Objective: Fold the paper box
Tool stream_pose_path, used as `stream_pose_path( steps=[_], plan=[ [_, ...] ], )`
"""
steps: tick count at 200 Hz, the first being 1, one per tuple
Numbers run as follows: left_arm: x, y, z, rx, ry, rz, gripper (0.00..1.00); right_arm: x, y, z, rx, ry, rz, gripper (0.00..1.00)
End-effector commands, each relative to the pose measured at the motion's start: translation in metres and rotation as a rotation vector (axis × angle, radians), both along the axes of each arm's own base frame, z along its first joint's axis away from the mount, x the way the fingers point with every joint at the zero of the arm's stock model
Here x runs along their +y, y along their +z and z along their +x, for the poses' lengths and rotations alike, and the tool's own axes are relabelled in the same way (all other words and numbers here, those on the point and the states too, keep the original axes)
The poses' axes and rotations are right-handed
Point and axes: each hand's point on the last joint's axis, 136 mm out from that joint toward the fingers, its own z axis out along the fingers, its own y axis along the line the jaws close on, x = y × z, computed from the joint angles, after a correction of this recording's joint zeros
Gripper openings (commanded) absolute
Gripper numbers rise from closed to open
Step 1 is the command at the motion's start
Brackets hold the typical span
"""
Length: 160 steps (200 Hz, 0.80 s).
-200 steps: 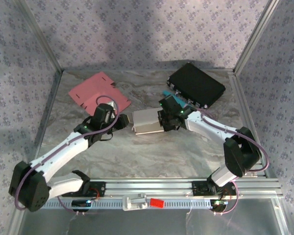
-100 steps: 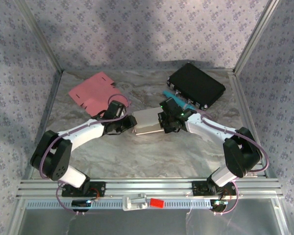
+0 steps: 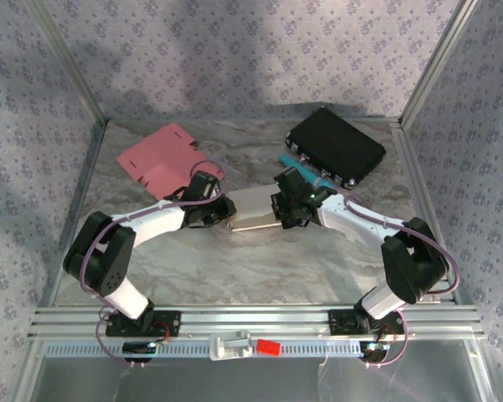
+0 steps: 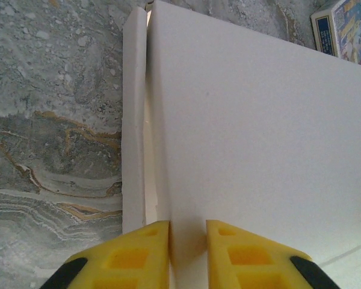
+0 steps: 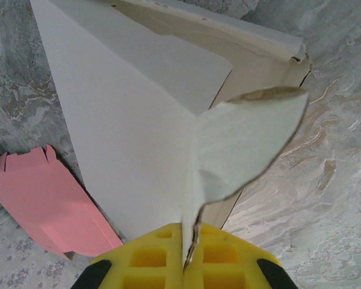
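One pink sheet (image 3: 159, 157) near paper box (image 3: 253, 205)

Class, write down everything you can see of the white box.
The box is matt white paper card, partly folded, lying on the marbled table between the arms. It has a wide plain panel, a narrow strip beside one edge, an open inside and a rounded, creased flap. The right pincer is shut on the card where that flap joins a panel. The left pincer straddles the opposite edge.

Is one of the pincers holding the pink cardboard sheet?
No, the pink cardboard sheet lies flat on the table, with both arms over at the white paper box.
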Motion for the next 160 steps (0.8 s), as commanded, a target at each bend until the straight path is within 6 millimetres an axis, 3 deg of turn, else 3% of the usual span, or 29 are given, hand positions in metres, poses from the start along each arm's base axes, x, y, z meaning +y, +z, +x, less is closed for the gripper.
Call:
stream_pose_path(
  steps=[1,73,103,139,160],
  plan=[
    [-0.003,0.004,-0.001,-0.009,-0.019,-0.008,0.19,-0.009,-0.007,-0.012,0.034,0.023,-0.031,0.0],
    [0.015,-0.013,-0.017,0.051,-0.064,0.146,0.21,-0.023,-0.025,-0.032,0.085,0.131,-0.082,0.11],
    [0.019,-0.015,-0.018,0.062,-0.066,0.185,0.26,-0.021,-0.027,-0.034,0.094,0.145,-0.072,0.14],
    [0.007,-0.014,-0.015,0.047,-0.095,0.157,0.28,-0.022,-0.023,-0.036,0.107,0.182,-0.08,0.3],
    [0.003,-0.013,-0.015,0.046,-0.104,0.155,0.28,-0.032,-0.003,-0.038,0.085,0.271,-0.156,0.43]
  ],
)
